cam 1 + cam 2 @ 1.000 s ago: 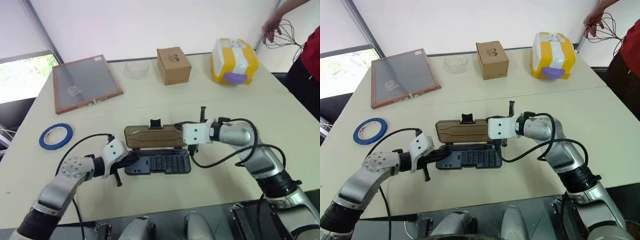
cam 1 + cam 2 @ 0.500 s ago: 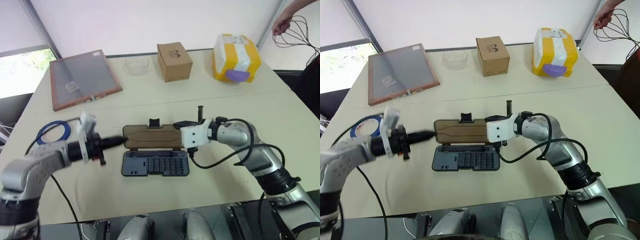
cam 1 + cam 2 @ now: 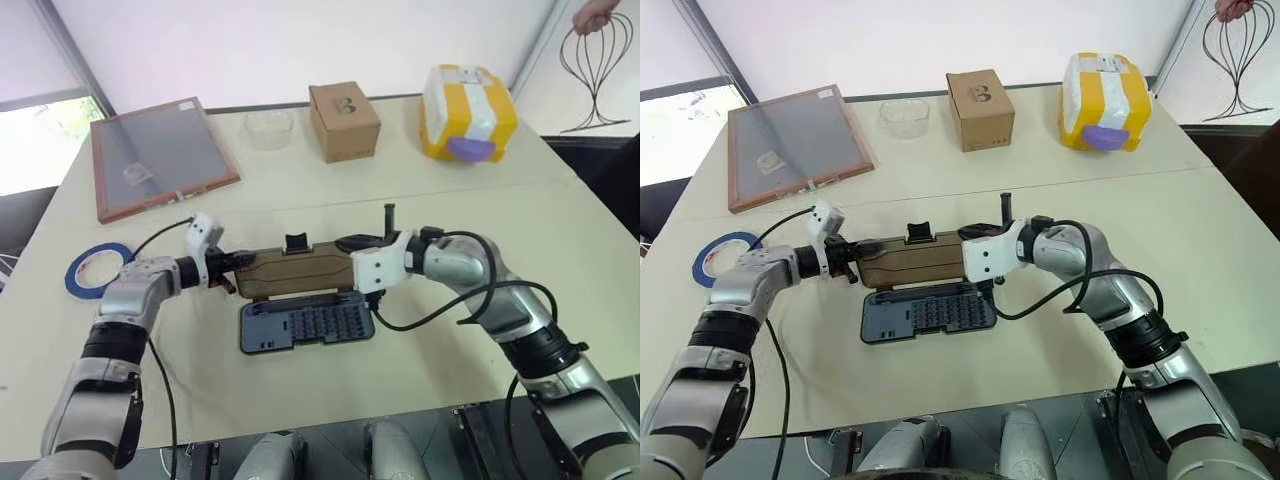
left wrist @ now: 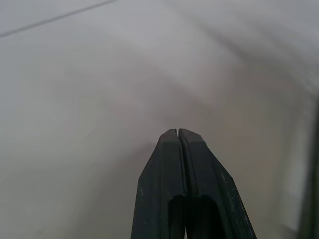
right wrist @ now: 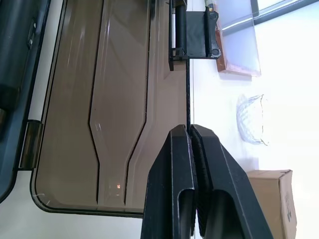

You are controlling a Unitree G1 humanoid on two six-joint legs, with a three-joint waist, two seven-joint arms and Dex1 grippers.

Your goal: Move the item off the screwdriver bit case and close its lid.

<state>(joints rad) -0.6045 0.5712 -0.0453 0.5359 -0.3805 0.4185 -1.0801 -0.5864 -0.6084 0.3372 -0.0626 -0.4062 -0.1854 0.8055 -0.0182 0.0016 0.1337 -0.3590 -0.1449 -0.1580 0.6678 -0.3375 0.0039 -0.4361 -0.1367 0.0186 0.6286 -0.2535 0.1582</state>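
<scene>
— Where is the screwdriver bit case (image 3: pixel 305 300)?

— Near the middle of the tabletop (image 3: pixel 450 210), towards its front edge. It stands open. The black tray (image 3: pixel 262 332) lies flat nearest that edge, with rows of small bits (image 3: pixel 325 320) seated in its slots. The brown see-through lid (image 3: pixel 300 272) hangs from the tray's far side and looks tilted up over it rather than lying flat. A small black latch (image 3: pixel 297 243) sits at the middle of the lid's far rim.

— And the arms?

— The right gripper (image 5: pixel 189 130) is at the lid's right end. Its fingers are pressed nearly together, and the thin rim of the lid runs in between them, so it grips that rim. The left gripper (image 4: pixel 178 133) has its fingers squeezed tight together with nothing between them. Its tips point at the lid's left end, but I cannot tell whether they touch it.

— What else is on the table?

— A blue tape roll (image 3: pixel 97 270) lies near the left edge. A wood-framed panel (image 3: pixel 160 155) fills the far left corner. Along the far edge stand a clear bowl (image 3: pixel 268 127), then a closed cardboard box (image 3: pixel 343 121), then a yellow-and-white package (image 3: pixel 468 113) nearer the far right corner. Beyond that corner a person's hand (image 3: pixel 597 14) holds a wire whisk-like thing (image 3: pixel 596 72).
</scene>
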